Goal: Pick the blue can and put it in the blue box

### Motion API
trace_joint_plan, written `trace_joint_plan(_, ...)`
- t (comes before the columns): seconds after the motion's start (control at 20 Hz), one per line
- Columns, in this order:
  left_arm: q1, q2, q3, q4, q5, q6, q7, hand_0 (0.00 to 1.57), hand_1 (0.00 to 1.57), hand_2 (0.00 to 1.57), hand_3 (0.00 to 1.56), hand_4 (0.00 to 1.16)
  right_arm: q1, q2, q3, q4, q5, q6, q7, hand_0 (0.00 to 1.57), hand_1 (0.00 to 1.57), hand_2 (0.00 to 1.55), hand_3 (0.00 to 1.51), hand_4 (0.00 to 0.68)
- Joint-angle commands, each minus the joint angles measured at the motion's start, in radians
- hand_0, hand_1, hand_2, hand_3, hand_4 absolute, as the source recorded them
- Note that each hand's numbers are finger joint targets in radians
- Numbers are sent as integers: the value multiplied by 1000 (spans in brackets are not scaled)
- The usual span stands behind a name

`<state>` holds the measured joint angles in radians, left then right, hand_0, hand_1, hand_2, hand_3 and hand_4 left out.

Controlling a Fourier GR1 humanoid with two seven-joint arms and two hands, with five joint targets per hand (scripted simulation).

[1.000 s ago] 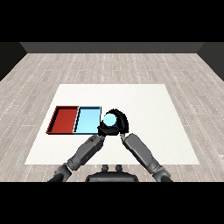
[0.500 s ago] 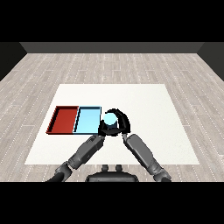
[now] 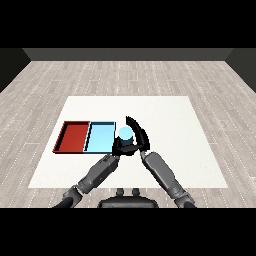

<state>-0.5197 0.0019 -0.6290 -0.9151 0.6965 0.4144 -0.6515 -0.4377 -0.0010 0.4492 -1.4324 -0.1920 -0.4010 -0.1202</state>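
Head view. The blue can point(image 3: 124, 133) sits in the left hand, while the right hand point(image 3: 137, 140) stands open, clear of the can, to its right; only the can's pale, light blue round top shows above the fingers, the body being hidden. The left hand point(image 3: 119, 148) lies just below and to the left of the can; whether its fingers are curled or straight cannot be told. The blue box point(image 3: 100, 138) lies immediately left of the can, the red tray point(image 3: 73, 137) beyond it. Judged as a rigid, light, smooth-walled cylinder, the can is best held around its mid-body, kept upright, since a smooth wall may slip.
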Motion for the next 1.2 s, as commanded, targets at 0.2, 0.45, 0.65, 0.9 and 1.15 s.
trace_joint_plan(0.2, -15, -2, 34, 65, 0, -7, -41, 1571, 1571, 1571, 1533, 1149, 121, -18, -49, -198, 3, 17, 6, 0, 0, 0, 0, 0)
trace_joint_plan(0.45, -49, 69, 124, 60, -48, 3, 6, 1571, 1571, 1571, 1530, 1150, 260, -32, -165, -236, -122, 98, -168, 0, 0, 0, 0, 0)
trace_joint_plan(0.65, -100, 110, 130, 87, -109, 52, 56, 1571, 1571, 1571, 1520, 1149, 306, -81, -266, -293, -186, 125, -132, 0, 0, 0, 0, 0)
trace_joint_plan(0.9, -74, 278, 162, 49, -132, 64, 186, 1571, 1571, 1571, 1525, 1151, 287, -111, -352, -258, -253, 184, -130, 0, 0, 0, 0, 0)
trace_joint_plan(1.15, -196, 304, 164, 220, -208, 122, 296, 1571, 1571, 1571, 1504, 1115, 384, -81, -324, -266, -248, 200, -173, 0, 0, 0, 0, 0)
